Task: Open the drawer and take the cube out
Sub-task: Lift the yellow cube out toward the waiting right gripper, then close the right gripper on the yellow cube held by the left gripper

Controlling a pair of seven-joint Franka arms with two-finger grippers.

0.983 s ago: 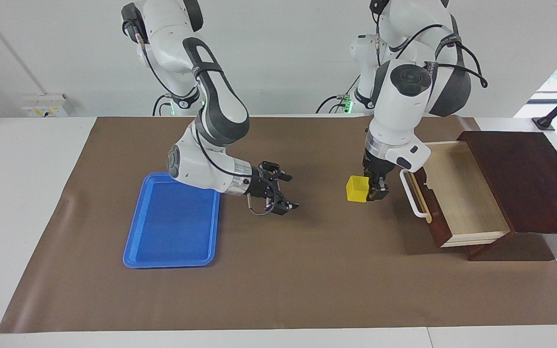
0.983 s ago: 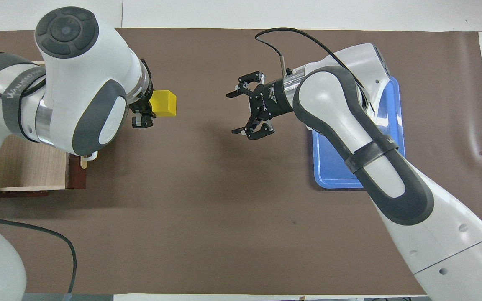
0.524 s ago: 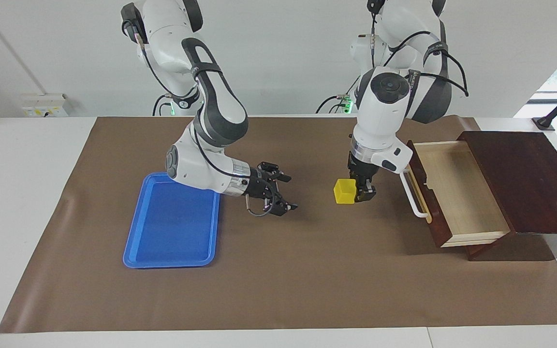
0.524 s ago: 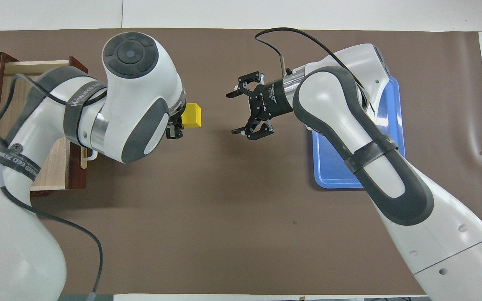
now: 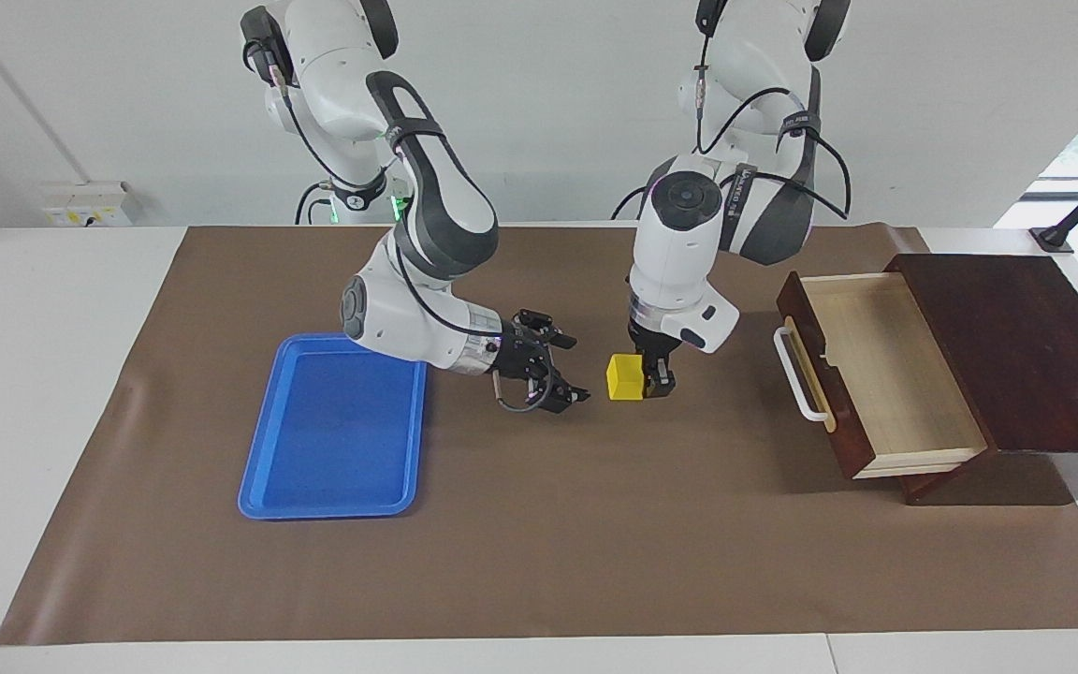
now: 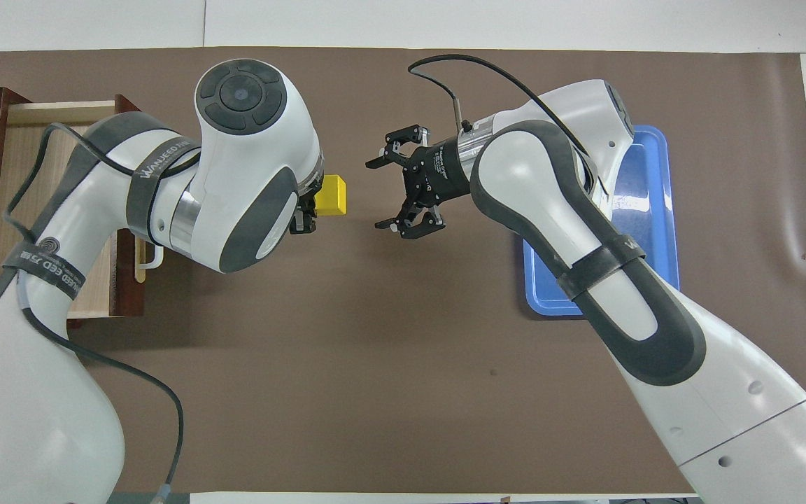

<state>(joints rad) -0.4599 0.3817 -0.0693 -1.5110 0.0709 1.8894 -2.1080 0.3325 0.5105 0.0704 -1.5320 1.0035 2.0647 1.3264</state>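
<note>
The drawer (image 5: 885, 365) stands pulled open at the left arm's end of the table, its pale wood inside bare and its white bar handle (image 5: 799, 374) facing the table's middle. In the overhead view the left arm hides most of the drawer (image 6: 25, 154). My left gripper (image 5: 644, 382) (image 6: 312, 204) is shut on the yellow cube (image 5: 623, 376) (image 6: 331, 194) and holds it high over the mat's middle. My right gripper (image 5: 575, 369) (image 6: 377, 195) is open, turned sideways, its fingertips pointing at the cube a short gap away.
The dark wooden box (image 5: 1016, 346) that holds the drawer stands at the left arm's end of the table. A flat blue tray (image 5: 333, 431) (image 6: 644, 203) lies on the brown mat (image 5: 595, 543) toward the right arm's end, partly under the right arm.
My left gripper has carried the cube away from the drawer toward the table's middle and lower. My right gripper has edged toward it, so the gap between them has shrunk.
</note>
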